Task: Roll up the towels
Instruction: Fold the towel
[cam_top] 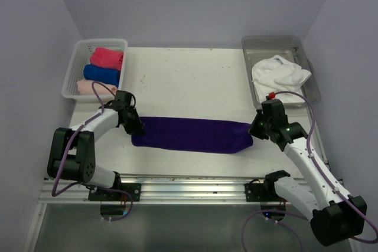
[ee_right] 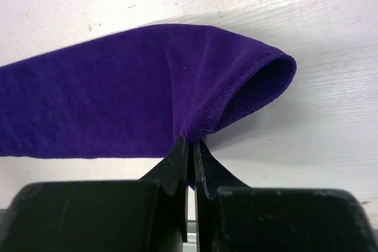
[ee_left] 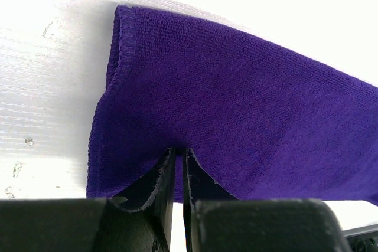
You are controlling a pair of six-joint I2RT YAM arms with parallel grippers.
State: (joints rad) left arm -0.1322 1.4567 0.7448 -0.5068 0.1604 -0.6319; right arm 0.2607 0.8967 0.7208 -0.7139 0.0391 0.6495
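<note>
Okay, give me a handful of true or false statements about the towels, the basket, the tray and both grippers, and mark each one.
1. The purple towel lies as a long strip between the two grippers. True.
2. The left gripper hangs open above the towel. False: it is shut on the towel's near edge at the left end.
3. The basket holds three rolled towels. True: a pink roll, a blue roll and a pale pink roll.
4. The white towel sits rolled in the basket. False: it lies crumpled in the tray.
5. The right gripper pinches the purple towel's right end. True.
</note>
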